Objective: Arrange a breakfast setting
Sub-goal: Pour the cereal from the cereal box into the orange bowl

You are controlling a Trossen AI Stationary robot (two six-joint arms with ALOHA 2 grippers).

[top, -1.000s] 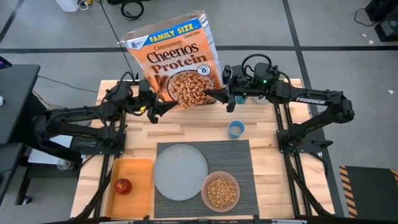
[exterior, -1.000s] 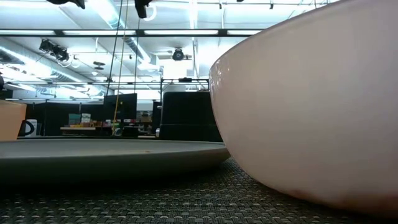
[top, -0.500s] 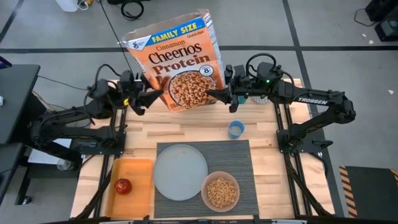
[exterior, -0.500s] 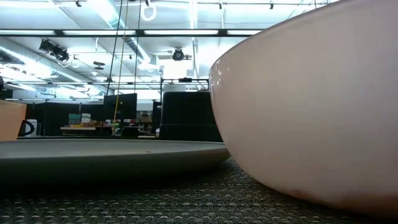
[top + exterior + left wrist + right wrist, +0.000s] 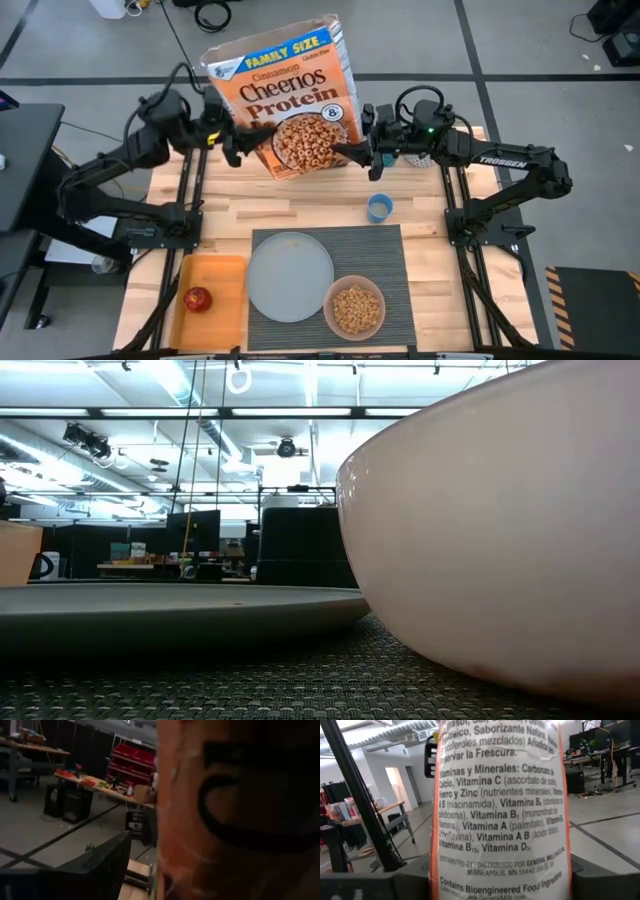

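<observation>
An orange Cheerios box point(image 5: 290, 100) is held upright in the air over the table's far middle. My right gripper point(image 5: 358, 155) is shut on its right edge. My left gripper point(image 5: 235, 142) is open beside the box's left edge; I cannot tell whether it touches. The box fills the right half of the left wrist view point(image 5: 240, 810). Near the front, a dark striped placemat point(image 5: 385, 250) carries a grey plate point(image 5: 290, 277) and a pinkish bowl point(image 5: 354, 308) of brown cereal. A red apple point(image 5: 198, 298) lies on the orange tray point(image 5: 225, 275). The bagel and spoon are out of view. My right gripper pinches the box's right edge low down, with the narrow printed side panel point(image 5: 500, 870) between its two fingers point(image 5: 415, 882). The fingers come level from the table's right. The box stays upright; its bottom is clear of the table.
A small blue cup point(image 5: 379, 207) stands on the bare wood between the box and the placemat. In the low view the bowl point(image 5: 500, 530) and plate point(image 5: 180, 605) fill the foreground on the mat point(image 5: 250, 685).
My left gripper has come away from the box's lower left corner, going toward the table's left and far edges and up, and now stands by the box's left edge. The box has stayed in my right gripper, nearly still.
</observation>
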